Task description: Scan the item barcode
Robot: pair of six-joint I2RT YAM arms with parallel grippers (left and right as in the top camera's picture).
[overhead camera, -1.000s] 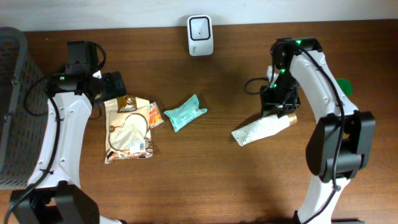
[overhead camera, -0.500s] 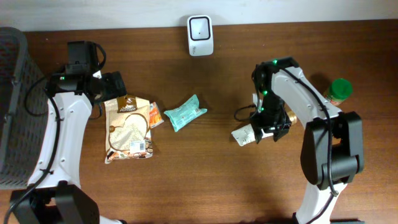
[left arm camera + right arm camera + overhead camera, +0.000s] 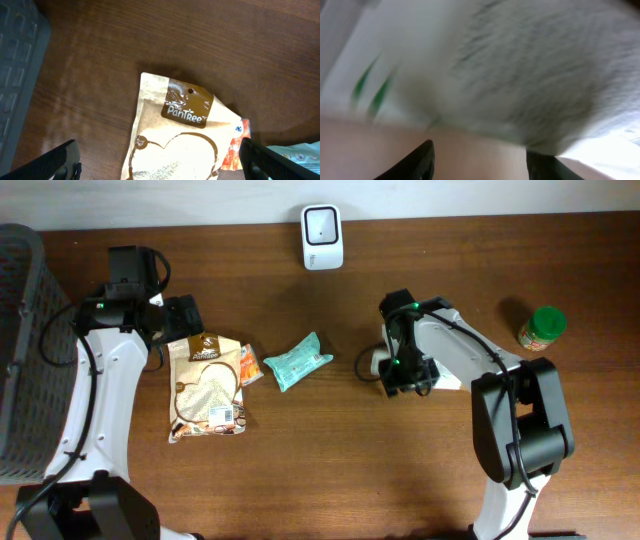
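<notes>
Overhead, the dark mesh basket (image 3: 25,350) sits far out on the outer side of the left gripper (image 3: 183,315), well apart from it. That gripper's fingers are spread wide with nothing between them. In the left wrist view its two fingertips (image 3: 60,162) show at the lower corners, and the brown PanTree bag (image 3: 175,150) lies flat on the table (image 3: 320,470) just ahead of and below them. A small orange packet (image 3: 250,365) touches the bag's edge on the side away from the gripper. A teal packet (image 3: 300,360) lies just beyond that, roughly between the two grippers. The white scanner (image 3: 322,223) stands at the table's back edge, well apart from both grippers. The right gripper (image 3: 405,370) is part open against the white tube (image 3: 377,363), of which one end shows on each side of the fingers. The right wrist view is blurred: the tube's pale surface (image 3: 495,65) fills it, right against the dark fingertips (image 3: 420,160). A green-lidded jar (image 3: 543,327) stands on the outer side of the right gripper, apart from it.
</notes>
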